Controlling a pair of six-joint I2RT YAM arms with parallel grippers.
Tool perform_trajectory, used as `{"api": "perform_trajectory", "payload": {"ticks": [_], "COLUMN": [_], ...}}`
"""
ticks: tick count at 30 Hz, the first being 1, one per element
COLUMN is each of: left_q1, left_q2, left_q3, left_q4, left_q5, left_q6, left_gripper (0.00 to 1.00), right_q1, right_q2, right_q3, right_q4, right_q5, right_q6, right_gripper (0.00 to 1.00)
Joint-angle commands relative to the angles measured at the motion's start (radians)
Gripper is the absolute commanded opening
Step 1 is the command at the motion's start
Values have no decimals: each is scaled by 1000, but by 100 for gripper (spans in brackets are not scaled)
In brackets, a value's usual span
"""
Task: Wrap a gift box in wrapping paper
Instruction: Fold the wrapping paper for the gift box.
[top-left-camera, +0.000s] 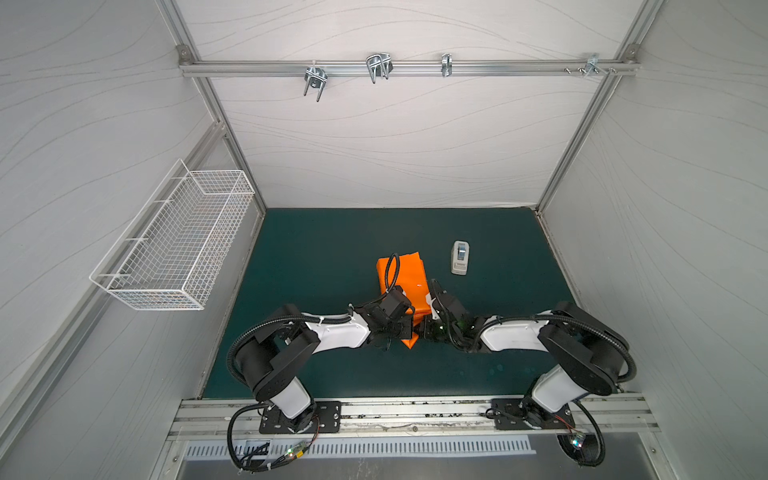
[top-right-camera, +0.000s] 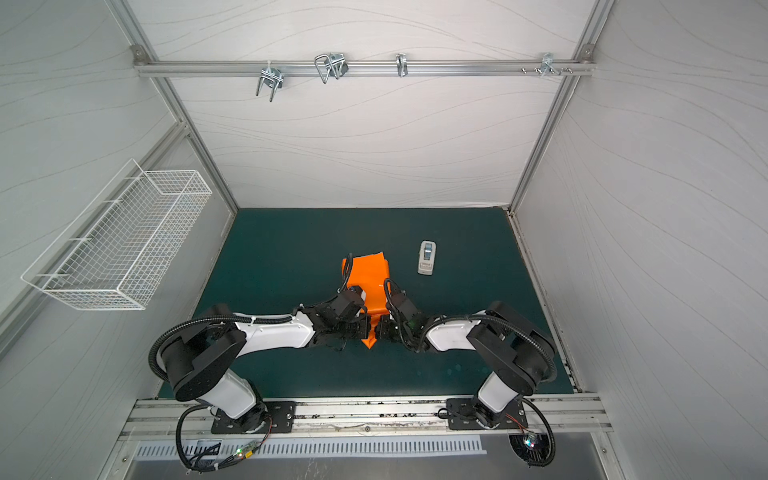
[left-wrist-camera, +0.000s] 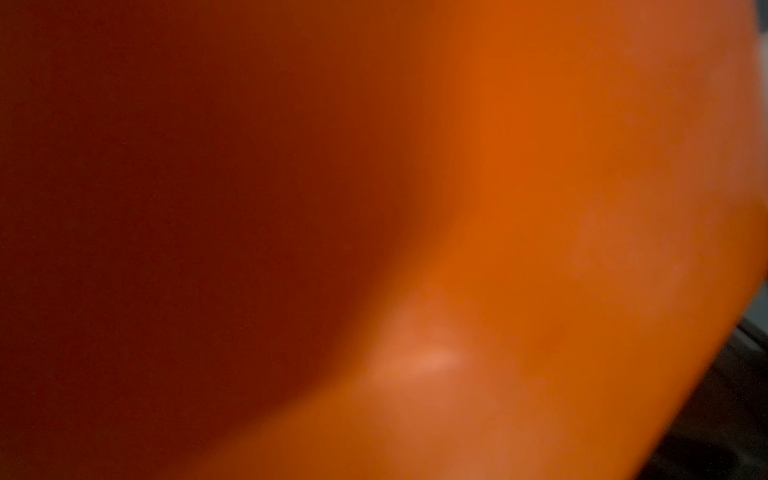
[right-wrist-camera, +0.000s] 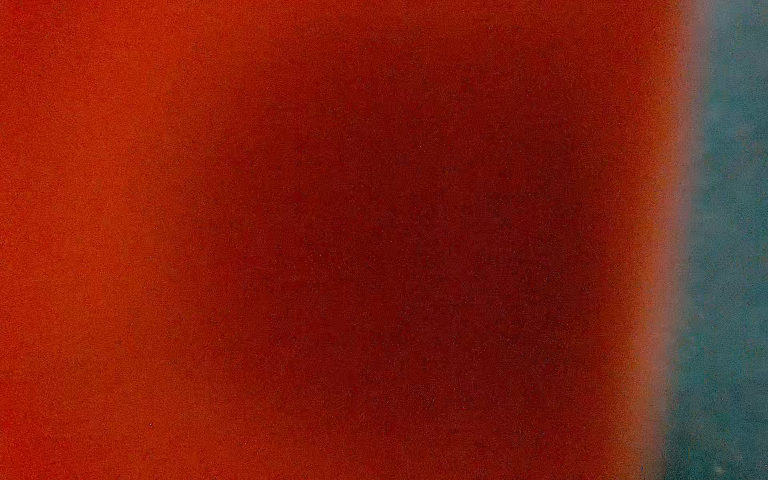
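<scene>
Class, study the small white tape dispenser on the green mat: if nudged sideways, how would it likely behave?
The tape dispenser looks boxy and lies low on the green mat, so it would probably slide rather than roll or tip. It looks small and plastic, so likely light and stiff. Clear of the wrapping paper, it should move alone.

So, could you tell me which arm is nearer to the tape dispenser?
The right arm: it sits on the same side of the wrapping paper as the tape dispenser; the left arm is on the opposite side.
</scene>
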Motion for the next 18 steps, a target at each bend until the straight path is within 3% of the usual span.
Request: {"api": "perform_trajectory", "payload": {"ticks": [1,4,11,18], "left_q1": [-4,-3,-3,-4], "left_q2": [17,23,22,22], "left_q3": [42,42,46,59], "left_q4": [10,11,10,-2], "left_q5": [-7,-5,-5,-3], "left_q6": [-6,-8,-10,-2], "left_gripper": [3,2,2,2], "right_q1": [6,6,2,-70], "right_q2": [-8,-44,-228,-336], "right_q3": [13,2,-9,29], "right_q4": [-45,-63,-205,-370], "right_q5": [-15,6,126,218], "right_q6": [-43,-65,-156,-292], "right_gripper": [2,5,22,57]}}
